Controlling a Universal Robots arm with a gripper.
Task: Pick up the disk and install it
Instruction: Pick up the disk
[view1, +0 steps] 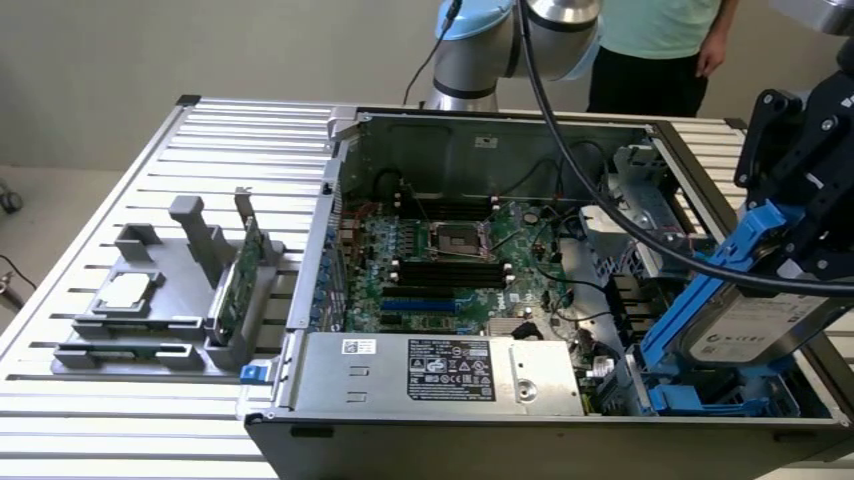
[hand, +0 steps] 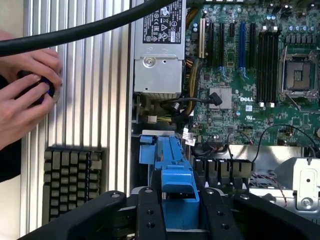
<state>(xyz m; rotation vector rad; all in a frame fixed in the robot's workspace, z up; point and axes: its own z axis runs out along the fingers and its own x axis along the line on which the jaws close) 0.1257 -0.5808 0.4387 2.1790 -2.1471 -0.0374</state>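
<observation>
Ribbed metal surface (view1: 80, 420) carried an open computer case (view1: 534, 450). Nearest, at the exterior view's right, the black hand (view1: 798, 255) was clamped on the disk (view1: 754, 322), its fingers (hand: 150, 212) on both sides of it, holding it tilted over the blue drive bay (view1: 694, 400) in the case's corner, beside the grey power supply (view1: 441, 372). Farther in lay the green motherboard (view1: 447, 265). Behind the case stood a person (view1: 661, 30) in a pale green shirt.

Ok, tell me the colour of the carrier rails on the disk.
Bright blue carrier rails framing the silver-grey disk; clearest in the exterior view.
</observation>
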